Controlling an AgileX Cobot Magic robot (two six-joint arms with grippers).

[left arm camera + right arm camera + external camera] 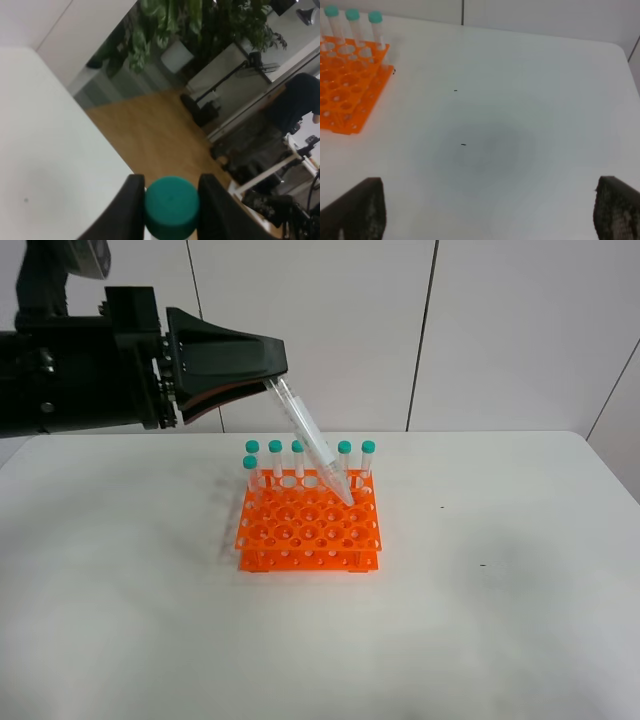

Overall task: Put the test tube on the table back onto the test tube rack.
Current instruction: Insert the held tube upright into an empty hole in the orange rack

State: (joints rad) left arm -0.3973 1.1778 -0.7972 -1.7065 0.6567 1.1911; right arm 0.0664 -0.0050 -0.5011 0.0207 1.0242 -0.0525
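Observation:
My left gripper (pixel 268 375) is shut on the test tube (pixel 318 455) near its cap and holds it tilted above the orange test tube rack (pixel 308 528). The pointed tip is still in the air, well above the rack. In the left wrist view the teal cap (pixel 171 207) sits squeezed between the two black fingers (pixel 127 210). Several other teal-capped tubes (pixel 275 462) stand upright along the rack's back row. My right gripper (pixel 485 212) is open and empty above the white table (pixel 500 620), right of the rack (pixel 345 85).
The table has small dark specks (pixel 482 565) right of the rack. White wall panels stand behind the table. The left wrist view looks past the table edge (pixel 100 135) to a wooden floor, plants and a person.

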